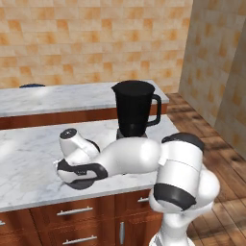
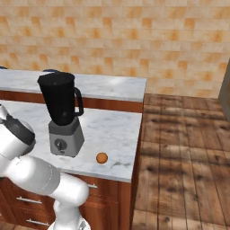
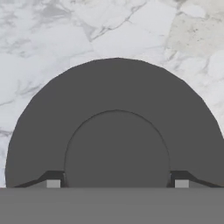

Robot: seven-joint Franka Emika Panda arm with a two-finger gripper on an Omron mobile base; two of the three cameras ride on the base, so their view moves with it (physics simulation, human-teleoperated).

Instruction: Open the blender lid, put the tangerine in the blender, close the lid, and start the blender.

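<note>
The blender lid [image 3: 116, 87], a flat dark grey disc with a raised centre, lies on the marble counter near its front edge. My gripper [image 3: 117, 181] is straight above it, one fingertip [image 3: 53, 183] against each side of the raised centre. In the left base view the hand [image 1: 77, 170] sits low over the lid [image 1: 82, 185]. The blender [image 1: 133, 110] stands behind the arm with its black jar open at the top, on its grey base [image 2: 65, 139]. The tangerine [image 2: 102, 157] rests on the counter, to the right of the blender base.
The marble counter [image 1: 29, 158] has drawers below it. A second counter [image 1: 57, 98] runs along the tiled wall behind. The counter's right end [image 2: 134, 148] drops to a wooden floor.
</note>
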